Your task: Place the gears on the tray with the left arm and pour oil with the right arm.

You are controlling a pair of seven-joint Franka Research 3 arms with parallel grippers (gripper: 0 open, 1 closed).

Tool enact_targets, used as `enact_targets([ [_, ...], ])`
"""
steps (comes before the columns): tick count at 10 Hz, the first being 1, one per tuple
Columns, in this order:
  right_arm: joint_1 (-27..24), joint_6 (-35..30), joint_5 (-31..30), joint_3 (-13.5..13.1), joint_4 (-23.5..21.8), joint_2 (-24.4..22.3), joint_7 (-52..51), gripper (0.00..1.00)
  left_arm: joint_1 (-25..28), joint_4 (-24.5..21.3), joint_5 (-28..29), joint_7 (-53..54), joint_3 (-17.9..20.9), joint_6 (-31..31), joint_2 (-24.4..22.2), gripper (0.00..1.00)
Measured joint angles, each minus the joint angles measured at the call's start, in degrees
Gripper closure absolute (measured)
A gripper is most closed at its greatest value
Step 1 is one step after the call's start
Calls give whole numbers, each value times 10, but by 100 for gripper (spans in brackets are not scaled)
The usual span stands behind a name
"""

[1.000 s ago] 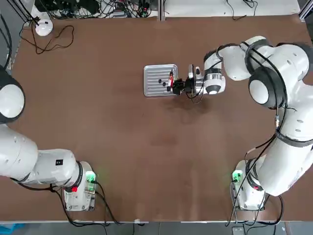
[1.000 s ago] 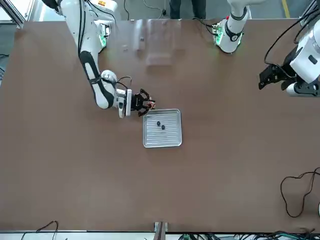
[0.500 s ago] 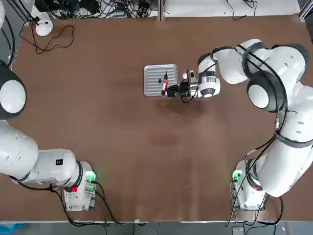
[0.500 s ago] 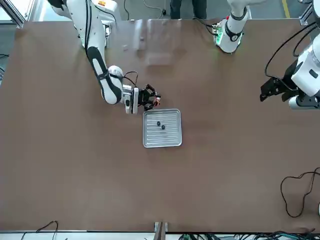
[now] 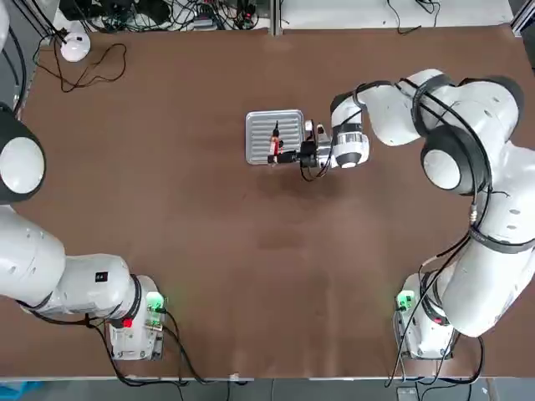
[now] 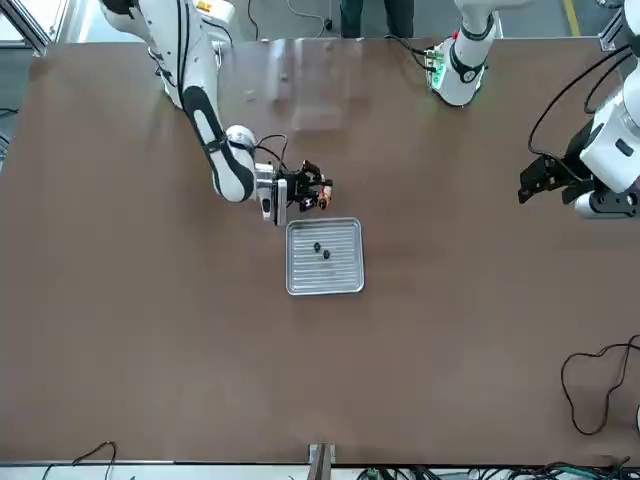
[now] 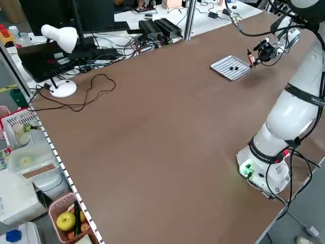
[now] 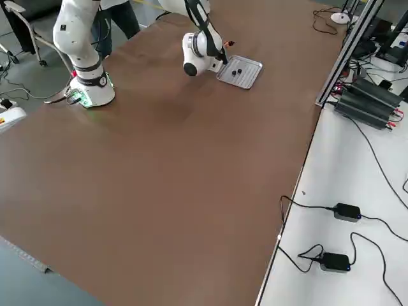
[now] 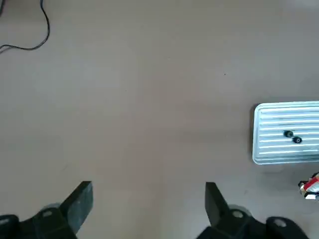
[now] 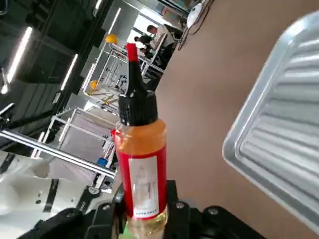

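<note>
Silvery ribbed tray (image 5: 274, 136) sits upper centre of the top view, both gears (image 6: 321, 251) lying on it. Since a second ago the right pincer (image 5: 288, 152), pinching the oil (image 5: 273, 148), has shifted leftward over the tray's edge. Left pincer (image 6: 533, 178) hangs spread at right of the front view.

Worktop (image 5: 209, 251): broad, brown, matt surface. Lying on it: one small square ribbed metal tray (image 5: 261, 142), far of centre; one white desk lamp (image 5: 74, 46) at the far left corner, its black cable (image 5: 96, 71) looped loosely beside it; two white arm bases (image 5: 138, 326) with green lights at the near edge.
</note>
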Motion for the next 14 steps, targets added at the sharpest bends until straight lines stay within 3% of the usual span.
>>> enact_targets([
  [5,-1,-66,1,-5,-4,18,143,65,1,-3,0,1,0,-5,3,1],
  [14,0,-71,1,-3,1,21,399,65,6,-5,0,2,4,-29,12,1],
])
